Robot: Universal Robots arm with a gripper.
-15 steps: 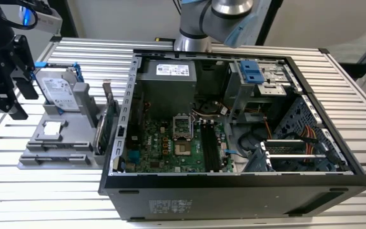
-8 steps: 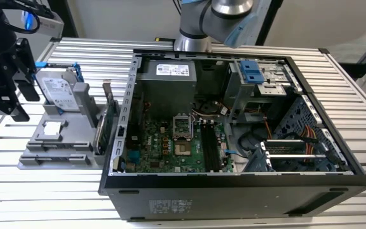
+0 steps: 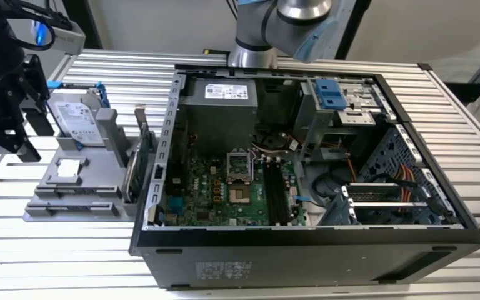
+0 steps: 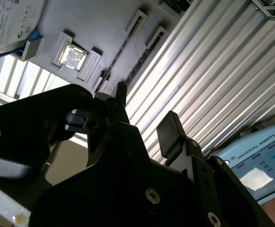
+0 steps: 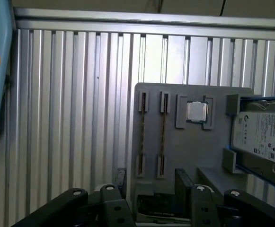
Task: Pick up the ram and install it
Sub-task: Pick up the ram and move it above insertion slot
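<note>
First wrist view: the pincer [image 5: 151, 182] hovers above the near end of a grey holder [image 5: 194, 156]. Its two fingers [image 5: 183, 182] are spread apart with nothing between them, and the second wrist view agrees. The ram [image 5: 163, 132] stands on edge in a slot of that holder. It sits below the pincer and stretches away ahead of the fingertips, inside the gap they frame. Nothing touches it.

The step in hand looks like the approach for the pick. To do it well, I judge the pincer should centre over the stick's middle, one finger to each flat face and clear of the brackets at the slot's ends. It should then come straight down and close gently, since a skewed grip would likely jam the thin board in its guides.

Counted:
- **Ram:** one that I am sure of.
- **Slots:** two; whether the second is filled I cannot tell.
- **Beyond the ram, off to one side of the pincer:** one processor chip [image 5: 196, 111] and one hard drive [image 5: 260, 137].
- **Well apart from the pincer:** one open computer case [image 3: 307, 250].
</note>
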